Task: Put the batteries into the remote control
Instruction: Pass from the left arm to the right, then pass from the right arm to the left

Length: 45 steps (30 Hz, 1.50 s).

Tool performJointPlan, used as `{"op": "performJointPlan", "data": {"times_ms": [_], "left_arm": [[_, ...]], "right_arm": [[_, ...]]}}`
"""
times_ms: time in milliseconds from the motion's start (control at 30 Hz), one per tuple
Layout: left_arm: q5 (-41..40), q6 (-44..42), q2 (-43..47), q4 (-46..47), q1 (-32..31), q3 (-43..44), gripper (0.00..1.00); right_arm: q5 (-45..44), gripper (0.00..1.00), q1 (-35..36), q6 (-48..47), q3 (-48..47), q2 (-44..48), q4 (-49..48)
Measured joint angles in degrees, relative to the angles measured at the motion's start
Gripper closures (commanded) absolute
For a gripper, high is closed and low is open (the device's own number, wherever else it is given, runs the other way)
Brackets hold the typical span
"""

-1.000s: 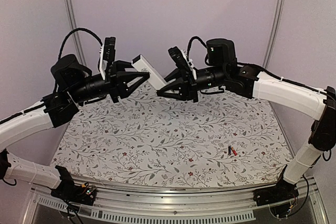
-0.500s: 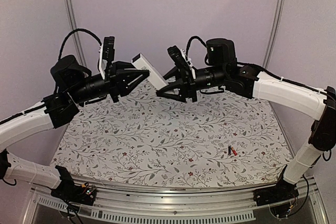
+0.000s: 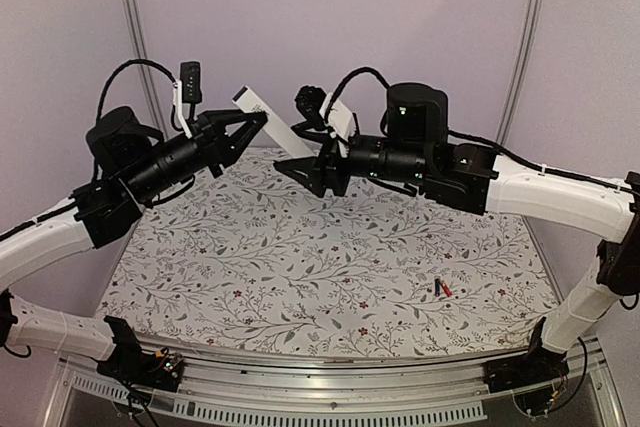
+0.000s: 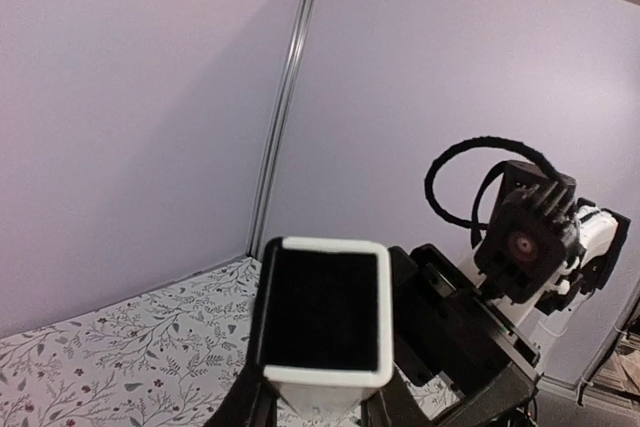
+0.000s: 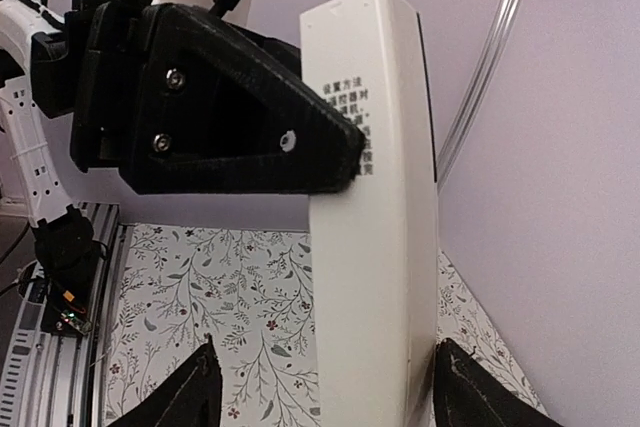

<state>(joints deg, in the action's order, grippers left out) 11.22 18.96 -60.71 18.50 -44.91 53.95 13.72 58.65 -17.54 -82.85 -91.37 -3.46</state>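
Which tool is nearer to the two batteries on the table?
Right. The right tool is raised beyond and left of the batteries; the left tool is even farther left.

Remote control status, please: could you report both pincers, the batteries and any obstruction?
Left pincer shut on remote control, held aloft. Right pincer open around its free end. Batteries on table, untouched. No obstruction seen.

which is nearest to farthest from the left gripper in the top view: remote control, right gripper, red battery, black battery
1. remote control, held in the left gripper, raised at the back.
2. right gripper, just to the right, at the remote's other end.
3. black battery and red battery, lying together at the near right; too close to call.
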Motion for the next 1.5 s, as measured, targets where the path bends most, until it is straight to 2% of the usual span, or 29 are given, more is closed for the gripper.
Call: {"op": "performJointPlan", "data": {"times_ms": [133, 233, 533, 600, 733, 767, 833, 867, 900, 967, 1033, 1167, 1233, 1400, 1500], "left_arm": [[-0.76, 1.14, 0.92, -0.07, -0.17, -0.57, 1.0], [-1.75, 1.31, 0.96, -0.04, -0.17, -0.68, 1.0], [-4.09, 1.84, 0.96, 0.2, -0.11, -1.77, 1.0], [-4.44, 1.84, 0.96, 0.31, -0.09, -1.84, 1.0], [-5.6, 2.27, 0.96, 0.48, 0.07, -1.86, 1.0], [-5.84, 2.38, 0.98, 0.26, 0.07, -1.86, 0.88], [-5.73, 2.01, 1.01, 0.13, 0.07, -1.88, 0.36], [-5.57, 1.38, 1.09, 0.02, 0.07, -1.88, 0.2], [-4.57, -0.11, 1.36, -0.46, 0.07, -1.88, 0.13], [-2.4, -3.41, 2.64, -1.55, -0.02, -1.88, 0.11], [0.35, -7.21, 4.96, -2.73, -0.02, -2.05, 0.11], [6.51, -14.56, 9.9, -3.93, -0.04, -3.8, 0.12], [9.79, -17.62, 11.3, -4.11, -0.09, -4.02, 0.12], [14.05, -22.27, 10.43, -4.48, -0.09, -3.98, 0.19], [17.18, -23.3, 7.02, -5.14, -0.09, -2.84, 0.27]], "right_arm": [[-10.62, 0.48, 3.34, -3.74, -0.39, -0.57, -1.57], [-15.52, 0.55, 3.5, -4.7, -1.4, -1.81, -2.54], [-22.58, 0.58, 4.59, -5.62, -3.65, -5.2, -3.08], [-23.76, 0.66, 4.79, -5.84, -4.37, -6.01, -3.08], [-26.18, 0.91, 5.53, -7.48, -5.73, -7.41, -2.8], [-27.19, 0.97, 5.81, -7.39, -5.81, -7.65, -2.82], [-27.65, 1.0, 5.9, -7.8, -5.88, -7.72, -2.75], [-27.5, 1.0, 5.92, -7.76, -5.92, -7.72, -2.56], [-27.23, 1.0, 5.86, -7.3, -6.03, -7.72, -2.34], [-23.85, 1.0, 4.98, -6.19, -6.38, -7.69, -0.9], [-16.39, 1.0, 3.02, -4.68, -6.58, -7.39, 1.25], [4.37, 1.0, -1.53, -1.88, -6.69, -4.96, 6.01], [11.39, 1.0, -2.69, -1.57, -6.78, -3.5, 8.39], [21.55, 1.0, -3.08, -2.23, -7.41, -2.16, 12.66], [25.05, 1.0, -2.62, -2.91, -7.5, -2.16, 14.45]]}}
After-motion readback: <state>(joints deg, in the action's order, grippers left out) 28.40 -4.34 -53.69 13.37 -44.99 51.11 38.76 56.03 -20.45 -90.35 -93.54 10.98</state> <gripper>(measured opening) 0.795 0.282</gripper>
